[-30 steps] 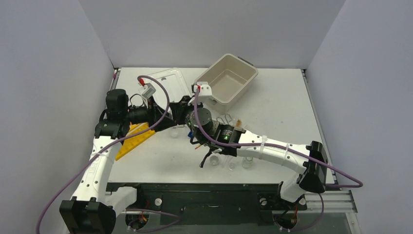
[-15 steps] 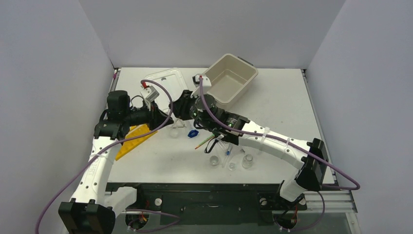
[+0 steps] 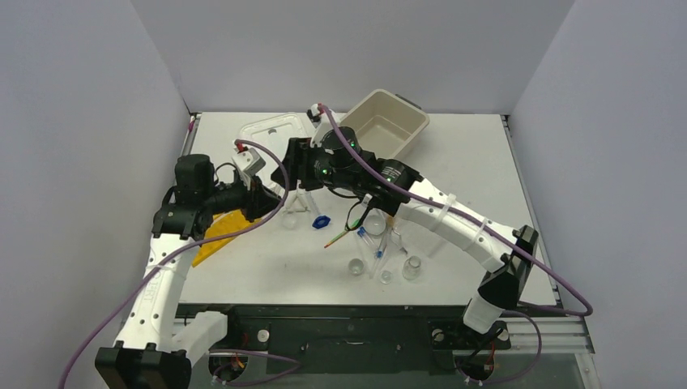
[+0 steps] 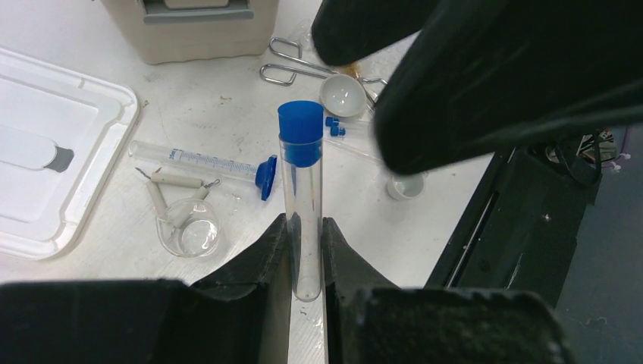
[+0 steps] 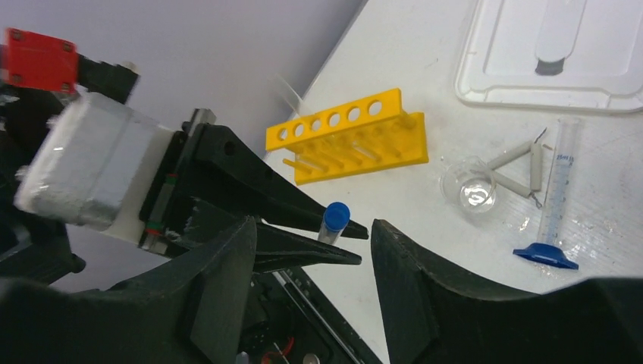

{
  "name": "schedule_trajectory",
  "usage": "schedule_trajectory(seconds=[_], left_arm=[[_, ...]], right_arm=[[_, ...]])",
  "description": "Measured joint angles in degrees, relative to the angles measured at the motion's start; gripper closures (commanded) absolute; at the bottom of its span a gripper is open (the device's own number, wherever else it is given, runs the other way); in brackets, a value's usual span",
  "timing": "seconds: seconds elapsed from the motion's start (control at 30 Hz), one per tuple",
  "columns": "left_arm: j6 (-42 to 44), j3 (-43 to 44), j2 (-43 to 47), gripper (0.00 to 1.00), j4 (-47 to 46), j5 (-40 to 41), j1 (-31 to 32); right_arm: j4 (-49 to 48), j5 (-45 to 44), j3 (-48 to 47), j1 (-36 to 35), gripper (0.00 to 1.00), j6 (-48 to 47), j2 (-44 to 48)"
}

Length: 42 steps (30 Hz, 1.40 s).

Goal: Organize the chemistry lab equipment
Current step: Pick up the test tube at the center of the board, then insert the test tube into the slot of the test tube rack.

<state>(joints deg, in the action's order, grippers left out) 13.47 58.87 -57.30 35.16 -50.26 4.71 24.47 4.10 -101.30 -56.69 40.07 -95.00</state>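
Item: capped test tube [image 4: 300, 205], passed across, now clamped in left gripper [image 4: 303, 227]; right gripper [image 5: 312, 231] newly parted, empty; yellow rack [image 5: 345, 136] likely next.

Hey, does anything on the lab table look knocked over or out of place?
Yes. The graduated cylinder with the blue base lies flat on its side on the table, beside a small glass beaker, instead of standing upright.
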Motion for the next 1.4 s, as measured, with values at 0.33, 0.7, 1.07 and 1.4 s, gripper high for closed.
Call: schedule_trajectory(seconds=[0.33,0.7,1.07,1.4], left_arm=[[3.6,0.0,2.2,0.99,3.7,1.6,1.0],[5.3,-0.3,2.2,0.99,4.9,2.5,1.6],[6.3,-0.4,2.2,0.98,6.1,4.0,1.6],[7.2,-0.5,1.3,0.13,8.0,4.3,1.9]], right_arm=[[4.0,5.4,-0.4,0.0,0.57,0.1,-5.8],[3.8,7.7,-0.4,-0.2,0.76,0.9,-5.8],[3.8,8.3,-0.3,0.2,1.00,1.1,-5.8],[4.3,6.7,2.8,0.8,1.00,-0.4,-4.2]])
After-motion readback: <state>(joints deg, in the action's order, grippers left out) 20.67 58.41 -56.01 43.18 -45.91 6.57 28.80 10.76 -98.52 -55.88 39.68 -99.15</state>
